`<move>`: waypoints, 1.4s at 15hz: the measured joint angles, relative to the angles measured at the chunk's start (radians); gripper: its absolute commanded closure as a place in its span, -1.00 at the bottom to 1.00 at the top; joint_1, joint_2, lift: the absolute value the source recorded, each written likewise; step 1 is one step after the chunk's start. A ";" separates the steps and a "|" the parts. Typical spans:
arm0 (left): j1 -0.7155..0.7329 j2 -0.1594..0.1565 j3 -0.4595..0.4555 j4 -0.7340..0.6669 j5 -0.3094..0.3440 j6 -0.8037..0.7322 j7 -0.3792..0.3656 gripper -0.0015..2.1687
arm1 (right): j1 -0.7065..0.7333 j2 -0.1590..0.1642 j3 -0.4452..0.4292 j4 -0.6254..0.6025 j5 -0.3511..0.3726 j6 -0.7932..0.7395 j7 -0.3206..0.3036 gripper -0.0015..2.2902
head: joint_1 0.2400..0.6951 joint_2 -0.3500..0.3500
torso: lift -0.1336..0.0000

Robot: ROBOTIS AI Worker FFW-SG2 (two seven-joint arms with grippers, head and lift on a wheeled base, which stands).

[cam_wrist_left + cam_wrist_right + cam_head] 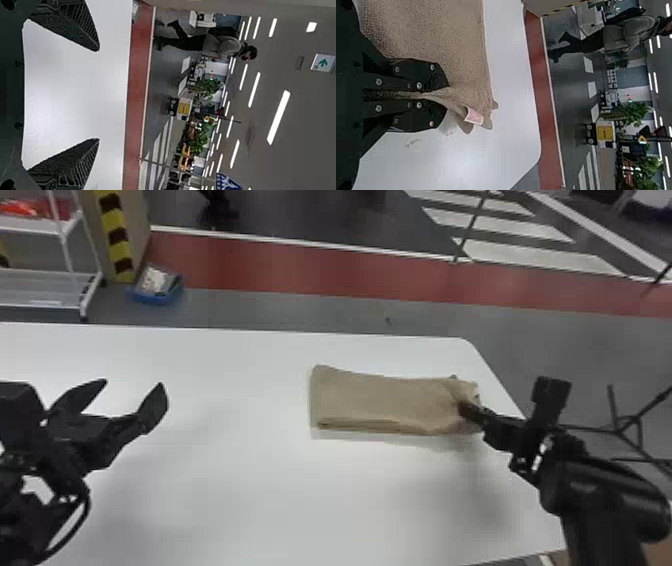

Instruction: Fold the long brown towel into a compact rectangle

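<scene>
1. Your right arm (607,500) is nearest, coming in at the lower right of the head view, its dark forearm crossing the table's right edge.
2. Your left arm (30,510) enters at the lower left, with a black cable (80,515) looped along it.
3. At its end, your left gripper (133,382) hangs over the left part of the table, well apart from the towel. You have its jaws spread wide with nothing between them; the left wrist view shows you the same gap, bare white tabletop behind it.
4. Your right gripper (462,407) is at the towel's right end. Its jaws are together, clamped on a thin pinch of the cloth, as you can see in the right wrist view.
5. Just past those jaws, you have a loose bit of cloth sticking out, with a small white label (474,116) carrying red print.
6. Brown and folded into a long, layered strip, the towel (380,400) lies on the right half of the table, stretching leftward from the grip. Stacked edges show along its near side, and its left end is fairly straight; the gripped end is bunched.
7. Beneath it all, you have the white table (225,490), its far right corner rounded.
8. Beyond, you see a blue bin (159,298) on the floor, beside a white rack (45,275).
</scene>
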 measured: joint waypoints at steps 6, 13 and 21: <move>0.004 -0.001 -0.006 -0.007 -0.002 0.000 0.003 -0.95 | 0.066 0.029 -0.050 -0.279 -0.152 0.129 -0.005 0.47 | 1.00 -0.76 | -0.85; 0.011 0.002 -0.002 -0.007 -0.002 0.000 0.003 -0.95 | 0.067 0.079 0.178 -0.441 -0.103 0.221 -0.038 0.47 | 1.00 -0.38 | -0.85; 0.009 0.006 -0.001 0.003 0.001 -0.006 0.003 -0.95 | 0.005 0.130 0.419 -0.350 0.075 0.218 -0.090 -0.92 | 1.00 -0.08 | -0.85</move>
